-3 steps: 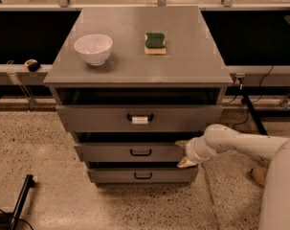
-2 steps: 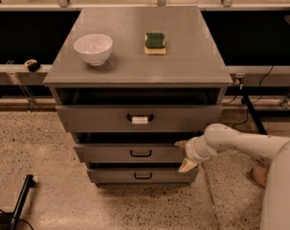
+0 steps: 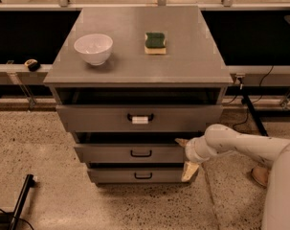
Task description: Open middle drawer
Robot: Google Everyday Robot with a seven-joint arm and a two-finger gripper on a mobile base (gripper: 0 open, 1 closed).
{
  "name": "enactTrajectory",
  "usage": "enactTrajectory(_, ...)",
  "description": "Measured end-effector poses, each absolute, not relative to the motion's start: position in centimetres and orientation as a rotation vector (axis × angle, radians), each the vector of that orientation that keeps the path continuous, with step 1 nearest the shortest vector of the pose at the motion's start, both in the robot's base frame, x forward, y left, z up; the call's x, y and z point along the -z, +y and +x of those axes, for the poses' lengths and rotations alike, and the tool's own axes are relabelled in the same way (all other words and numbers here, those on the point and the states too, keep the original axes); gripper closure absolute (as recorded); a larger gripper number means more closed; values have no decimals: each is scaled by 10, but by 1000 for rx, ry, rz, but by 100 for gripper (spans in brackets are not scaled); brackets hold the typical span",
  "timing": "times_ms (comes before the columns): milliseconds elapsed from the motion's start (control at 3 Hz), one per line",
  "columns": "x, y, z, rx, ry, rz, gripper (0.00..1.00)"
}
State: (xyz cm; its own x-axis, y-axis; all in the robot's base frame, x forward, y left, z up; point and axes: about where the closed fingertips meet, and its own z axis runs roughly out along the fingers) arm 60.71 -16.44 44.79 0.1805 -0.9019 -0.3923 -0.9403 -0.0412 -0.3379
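Note:
The middle drawer (image 3: 111, 153) is the second grey front of the cabinet, with a small black loop handle (image 3: 141, 153). It stands out a little further than the bottom drawer and less than the top one. My gripper (image 3: 185, 157) is at the right end of this drawer's front. Its fingers are spread, one fingertip (image 3: 181, 141) at the drawer's upper edge and the other (image 3: 189, 172) below its lower edge. My white arm (image 3: 240, 145) reaches in from the right.
The top drawer (image 3: 96, 119) has a white tag on its handle and stands out furthest. The bottom drawer (image 3: 116, 175) is narrower. A white bowl (image 3: 93, 48) and a green sponge (image 3: 155, 42) sit on the cabinet top (image 3: 192, 56). A black bar (image 3: 22, 195) lies on the floor at the left.

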Motion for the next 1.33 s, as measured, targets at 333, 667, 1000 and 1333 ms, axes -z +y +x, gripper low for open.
enactTrajectory(333, -443, -164, 608, -115, 1730, -1924, 0)
enactTrajectory(667, -438, -163, 610, -127, 1739, -1916, 0)
enactTrajectory(1000, -431, -164, 614, -141, 1763, -1909, 17)
enactTrajectory(1333, -430, -164, 616, -149, 1769, -1902, 40)
